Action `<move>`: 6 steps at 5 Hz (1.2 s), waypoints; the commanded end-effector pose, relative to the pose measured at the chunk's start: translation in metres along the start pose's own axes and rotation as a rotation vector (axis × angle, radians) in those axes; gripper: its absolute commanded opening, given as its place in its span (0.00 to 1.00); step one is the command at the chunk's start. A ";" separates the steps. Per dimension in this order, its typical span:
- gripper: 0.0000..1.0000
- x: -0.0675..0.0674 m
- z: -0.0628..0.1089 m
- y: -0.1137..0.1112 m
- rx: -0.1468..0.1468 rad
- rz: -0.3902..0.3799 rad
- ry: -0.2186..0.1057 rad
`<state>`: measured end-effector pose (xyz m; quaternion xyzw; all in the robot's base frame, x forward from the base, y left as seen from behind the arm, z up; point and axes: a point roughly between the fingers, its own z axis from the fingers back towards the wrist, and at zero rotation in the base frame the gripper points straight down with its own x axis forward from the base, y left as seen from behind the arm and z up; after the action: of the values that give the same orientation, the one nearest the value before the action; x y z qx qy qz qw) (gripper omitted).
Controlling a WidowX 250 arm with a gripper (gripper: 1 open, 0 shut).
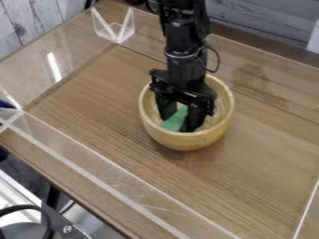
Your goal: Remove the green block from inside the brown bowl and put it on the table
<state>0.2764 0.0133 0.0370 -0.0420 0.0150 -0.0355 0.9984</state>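
Two dark fingers of the black gripper (184,110) reached down into the brown bowl (187,141), standing partly open with a gap between their tips. Inside the bowl, the green block (174,119) lay low between those fingers, slanted and partly covered by them. Whether either finger pressed on it could not be told, so a firm hold could not be told either.

Above the fingers, the black arm (185,21) rose out of the top of the view, with a thin dark cable (215,54) looping beside it. Thick, light tan walls and a smooth, rounded rim enclosed the gripper's tips and the block. The bowl sat upright on the table (100,103), well in from its left edge and from its lower-left edge as the camera saw them.

Brown wood grain covered the tabletop, with darker streaks running slantwise across it and a soft shadow close by the bowl. Near the table's upper-left corner, a small clear plastic piece (114,25) stood with bright, pale edges. A low clear acrylic wall (88,173) followed the lower-left edge, catching thin white reflections.

Past the table's left edge, greyish wood planks (19,21) filled the upper-left corner of the view. Down in the lower-left corner were dark equipment and a curved black tube (25,204), their details too murky to make out.
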 end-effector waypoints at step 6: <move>0.00 0.008 0.048 -0.014 0.008 -0.025 -0.112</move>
<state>0.2723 0.0031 0.0650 -0.0444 -0.0005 -0.0411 0.9982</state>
